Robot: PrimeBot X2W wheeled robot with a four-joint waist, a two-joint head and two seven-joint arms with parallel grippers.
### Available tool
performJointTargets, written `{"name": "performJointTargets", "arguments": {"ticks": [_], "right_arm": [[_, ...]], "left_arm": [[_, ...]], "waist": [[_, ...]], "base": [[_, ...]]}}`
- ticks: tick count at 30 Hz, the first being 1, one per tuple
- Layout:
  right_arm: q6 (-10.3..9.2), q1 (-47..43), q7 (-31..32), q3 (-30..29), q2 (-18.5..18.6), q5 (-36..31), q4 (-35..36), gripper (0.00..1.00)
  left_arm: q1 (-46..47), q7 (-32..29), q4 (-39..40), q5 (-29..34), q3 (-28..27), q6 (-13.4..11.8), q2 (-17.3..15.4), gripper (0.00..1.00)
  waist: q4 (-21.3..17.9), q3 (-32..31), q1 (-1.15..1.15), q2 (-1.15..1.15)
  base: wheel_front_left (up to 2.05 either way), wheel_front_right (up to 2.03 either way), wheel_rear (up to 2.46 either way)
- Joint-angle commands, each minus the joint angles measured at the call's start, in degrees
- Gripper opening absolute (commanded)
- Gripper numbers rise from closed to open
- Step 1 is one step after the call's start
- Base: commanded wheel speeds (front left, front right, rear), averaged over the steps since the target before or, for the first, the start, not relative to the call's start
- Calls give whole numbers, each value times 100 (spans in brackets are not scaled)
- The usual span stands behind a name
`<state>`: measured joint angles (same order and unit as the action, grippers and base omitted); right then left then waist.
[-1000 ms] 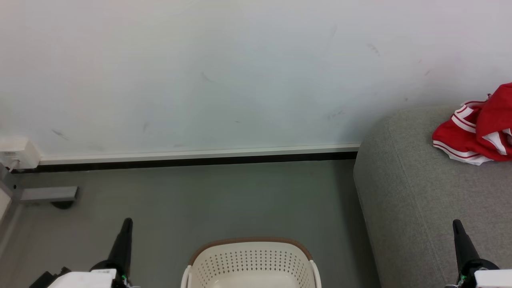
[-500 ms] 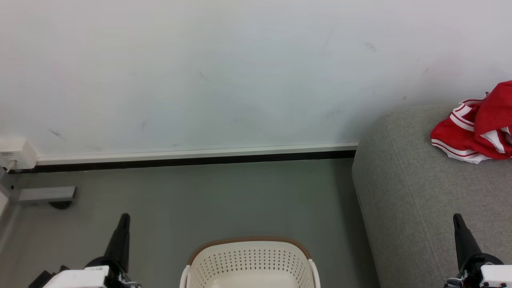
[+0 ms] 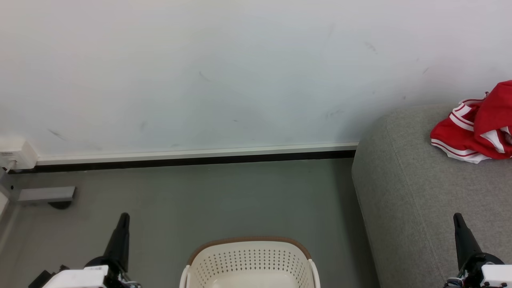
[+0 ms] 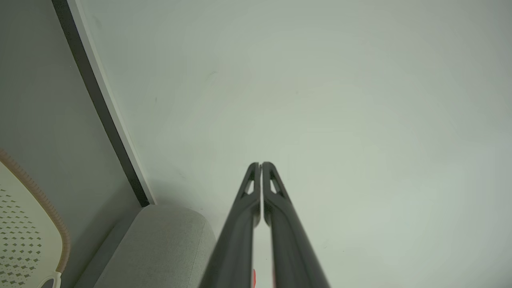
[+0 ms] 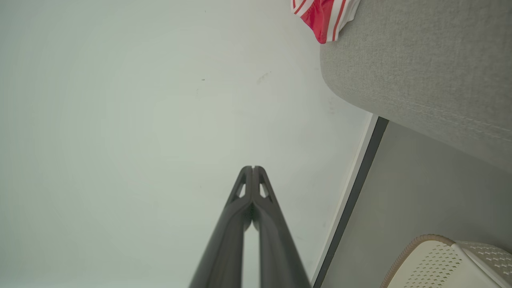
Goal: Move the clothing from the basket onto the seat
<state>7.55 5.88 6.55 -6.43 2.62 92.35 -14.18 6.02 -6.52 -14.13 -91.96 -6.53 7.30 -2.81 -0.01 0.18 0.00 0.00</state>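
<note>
Currently, both tools are idle and empty. The left tool stands to the left of the cream perforated plastic laundry basket with a brown rim, above the grey floor. Its two dark fingers are pressed together along their length, as the left wrist view confirms. The right tool stands well to the right of the basket, over the large grey woven-fabric couch. Its fingers are likewise closed on nothing.

The red fabric garment with white striped trim lies bunched on the couch, far to the right of the basket and beyond it, close to the pale wall. It runs past the edge of the head view, so no long axis can be determined.

The visible far portion of the basket interior holds no fabric. The near portion is cut off, so it cannot be determined whether anything remains inside.

Judgement: the transfer appears complete or nearly so. Should an item remain, the basket sits between the two tools and nearer the robot than either fingertip. The left tool is the closer one, and it requires opening and retraction before descent.
</note>
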Motion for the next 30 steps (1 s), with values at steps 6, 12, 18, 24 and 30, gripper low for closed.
{"name": "performJointTargets", "arguments": {"ticks": [6, 12, 18, 24, 30], "right_arm": [[-12, 76, 18, -24, 47, 12, 32, 0], [-12, 75, 18, -24, 47, 13, 32, 0], [-12, 75, 18, -24, 47, 13, 32, 0], [-12, 75, 18, -24, 47, 13, 32, 0], [-12, 76, 18, -23, 47, 13, 32, 0]], "left_arm": [[46, -26, 22, -81, -15, 38, -11, 0], [46, -26, 22, -81, -15, 38, -11, 0], [46, -26, 22, -81, -14, 38, -11, 0], [45, -25, 22, -81, -14, 38, -11, 0], [45, -25, 23, -82, -14, 38, -11, 0]], "waist": [[1, 0, 0, 0], [1, 0, 0, 0], [1, 0, 0, 0], [1, 0, 0, 0], [1, 0, 0, 0]], "base": [[0, 0, 0], [0, 0, 0], [0, 0, 0], [0, 0, 0], [0, 0, 0]]}}
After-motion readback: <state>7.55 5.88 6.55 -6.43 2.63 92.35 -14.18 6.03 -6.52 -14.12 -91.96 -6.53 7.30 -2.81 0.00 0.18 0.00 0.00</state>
